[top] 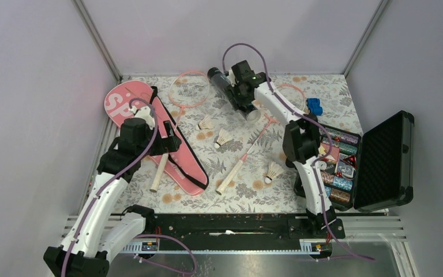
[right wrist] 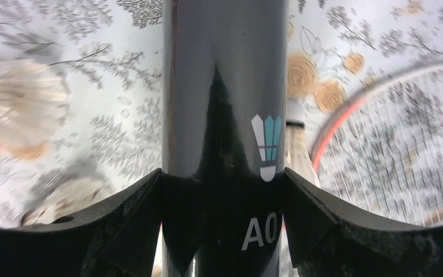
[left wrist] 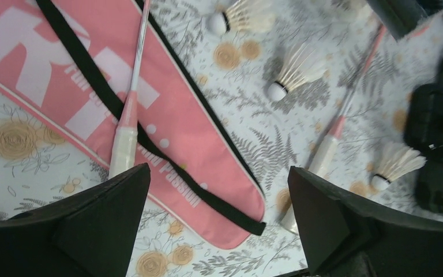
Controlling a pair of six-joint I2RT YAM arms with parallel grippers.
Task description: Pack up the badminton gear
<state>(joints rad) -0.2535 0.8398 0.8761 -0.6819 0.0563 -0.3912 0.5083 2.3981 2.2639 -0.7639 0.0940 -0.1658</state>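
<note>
The long pink bag [top: 122, 103] lies on the left with a black strap; it also shows in the left wrist view [left wrist: 196, 138]. One pink racket [top: 189, 89] lies across it, its cream handle [left wrist: 124, 144] beside my left finger. My left gripper [top: 168, 142] hovers open and empty over the bag's middle. The second racket's handle [top: 231, 173] lies mid-table. Three white shuttlecocks [top: 206, 123] [top: 223, 138] [top: 274, 171] lie loose. My right gripper [top: 243, 97] is shut on the black tube [top: 219, 81], which fills the right wrist view [right wrist: 225, 86] between the jaws [right wrist: 222, 196].
An open black case [top: 383, 161] of patterned rolls stands at the right, close to the right arm. A small blue toy [top: 314, 106] lies at the back right. Grey walls enclose the floral table on three sides.
</note>
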